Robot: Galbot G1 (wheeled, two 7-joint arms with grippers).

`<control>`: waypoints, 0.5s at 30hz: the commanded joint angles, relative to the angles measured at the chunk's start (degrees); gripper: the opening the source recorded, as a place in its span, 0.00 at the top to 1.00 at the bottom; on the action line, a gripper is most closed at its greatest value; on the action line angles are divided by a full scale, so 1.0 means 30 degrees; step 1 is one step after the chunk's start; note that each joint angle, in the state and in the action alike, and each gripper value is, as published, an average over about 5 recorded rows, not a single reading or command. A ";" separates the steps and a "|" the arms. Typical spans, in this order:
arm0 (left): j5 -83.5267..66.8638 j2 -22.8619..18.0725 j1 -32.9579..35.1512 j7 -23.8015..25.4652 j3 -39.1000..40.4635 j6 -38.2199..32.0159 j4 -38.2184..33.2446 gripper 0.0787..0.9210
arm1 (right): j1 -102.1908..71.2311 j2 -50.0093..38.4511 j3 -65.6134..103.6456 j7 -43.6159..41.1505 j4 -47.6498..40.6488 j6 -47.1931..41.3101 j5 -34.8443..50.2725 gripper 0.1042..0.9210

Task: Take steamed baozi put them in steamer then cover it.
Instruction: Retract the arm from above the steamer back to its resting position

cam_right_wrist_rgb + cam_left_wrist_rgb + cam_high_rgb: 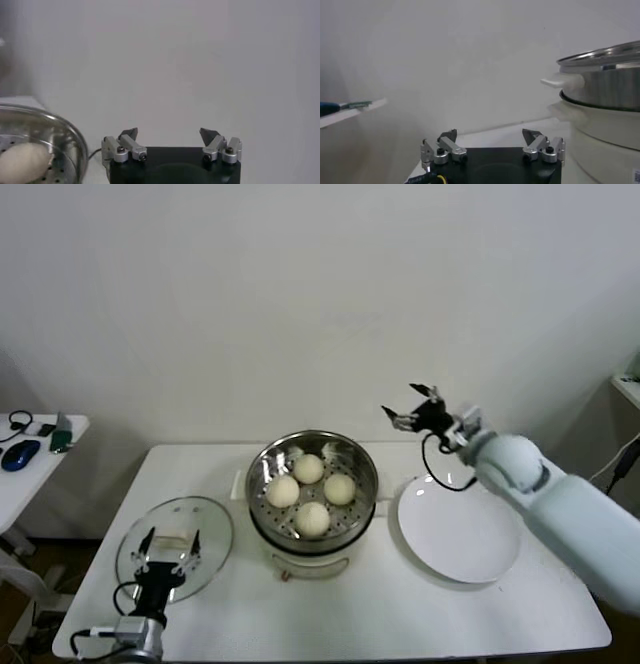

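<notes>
At the near left of the table (pixel 400 624) the cover (pixel 205 529) lies flat, not yet on the pot. The left gripper (pixel 170 546) hovers over its near edge, jaws spread wide and empty, just short of the cream handle (pixel 172 537). In the middle, all four steamed baozi (pixel 312 518) sit in the steamer (pixel 357 454), so loading looks done and only covering remains. Right of it the white plate (pixel 460 536) is bare. The right gripper (pixel 411 411) is raised beyond the plate's far edge, wide and empty.
</notes>
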 commanded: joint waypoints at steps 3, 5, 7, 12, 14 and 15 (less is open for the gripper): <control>0.2242 0.0457 -0.0060 -0.0402 -0.0096 -0.0493 0.0092 0.12 | -1.7249 0.4057 1.4229 -0.1695 0.0981 0.7092 -0.4263 0.12; 0.2752 0.0579 -0.0012 -0.0615 -0.0098 -0.0752 0.0107 0.12 | -1.8047 0.4907 1.4365 -0.1878 0.0712 0.8037 -0.4399 0.12; 0.3486 0.0711 0.0059 -0.1035 -0.0085 -0.1069 0.0124 0.12 | -1.8694 0.5733 1.4407 -0.1985 0.0477 0.8833 -0.4462 0.12; 0.8399 0.1349 0.0560 -0.2866 -0.0264 -0.1617 0.0140 0.12 | -1.9845 0.7358 1.4148 -0.2040 0.0108 1.0266 -0.4867 0.12; 1.1415 0.1732 0.0787 -0.4153 -0.0540 -0.1683 0.0355 0.12 | -2.0145 0.7817 1.3959 -0.1996 0.0020 1.0747 -0.5157 0.12; 1.2873 0.1944 0.0877 -0.4798 -0.0692 -0.1695 0.0510 0.12 | -2.0265 0.7994 1.3864 -0.1968 -0.0018 1.0962 -0.5267 0.12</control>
